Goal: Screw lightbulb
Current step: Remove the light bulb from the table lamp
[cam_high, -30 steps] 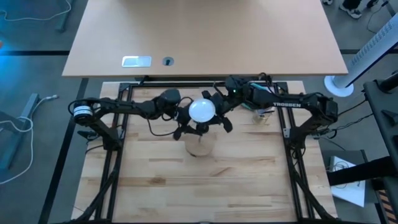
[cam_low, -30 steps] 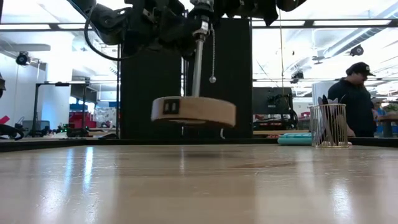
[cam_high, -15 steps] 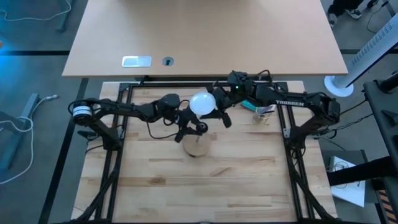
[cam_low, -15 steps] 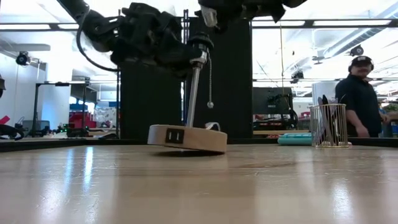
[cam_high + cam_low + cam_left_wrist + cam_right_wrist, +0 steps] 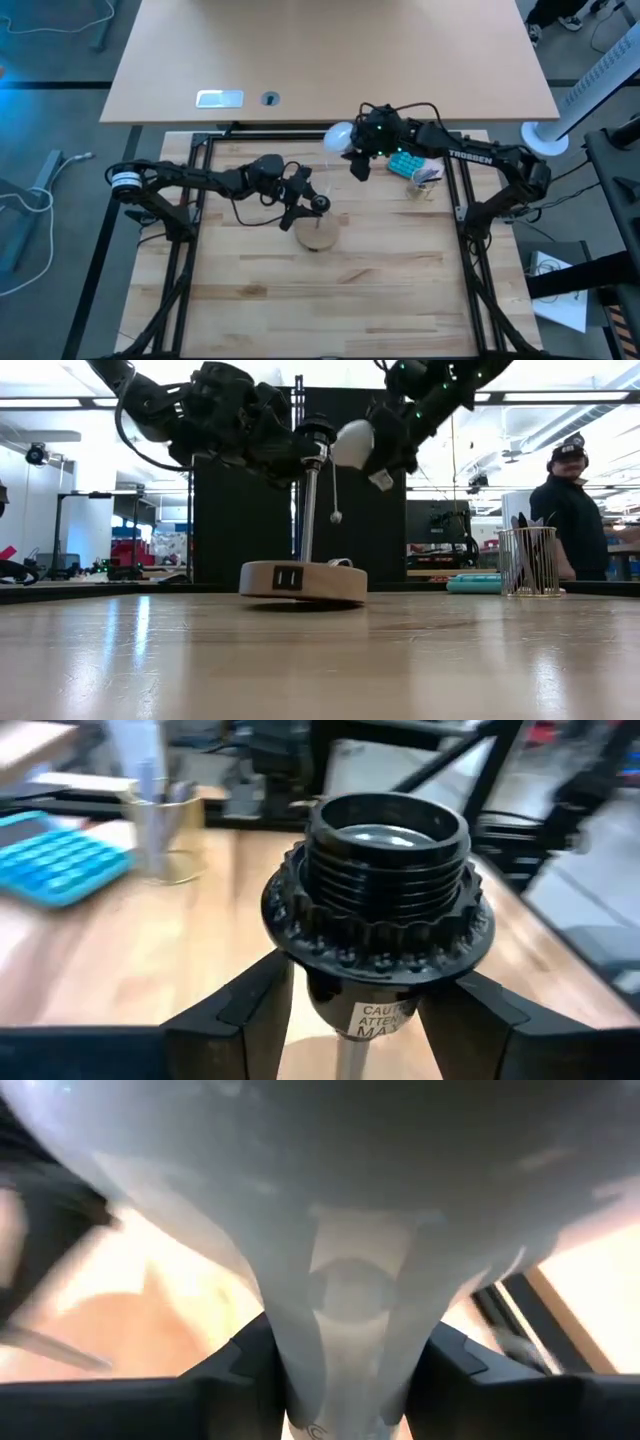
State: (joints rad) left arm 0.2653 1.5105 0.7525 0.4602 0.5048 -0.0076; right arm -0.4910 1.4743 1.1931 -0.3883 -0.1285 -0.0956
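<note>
lightbulb [image 5: 338, 135] sits in the air near the far edge of the wooden table [image 5: 400, 290], its narrow neck pinched between the fingers of the right gripper [image 5: 352, 152], globe pointing away from that arm; in the right wrist view the pale neck [image 5: 350, 1320] fills the gap between the two dark fingers, so the grip looks firm. it is apart from the black socket [image 5: 385, 870], which tops a thin metal stem [image 5: 309, 510] rising from a round wooden base [image 5: 303, 580] tilted with one side raised off the table. the left gripper [image 5: 300, 196] is at that socket, its two fingers standing on either side of the collar just below the threads; they look close around it, but whether they are actually clamping it or have slackened i cannot tell. a pull chain with a ball [image 5: 337, 517] hangs beside the stem. off to the side stand a wire pencil cup [image 5: 527, 561] and a blue calculator [image 5: 404, 164]. risk from here, as i judge it: if the left hold is loose, the stem could lean or the socket spin as the bulb turns in, cross-threading it; a tilted approach by the bulb would do the same, and too hard a squeeze could slip on the tapered neck.
</note>
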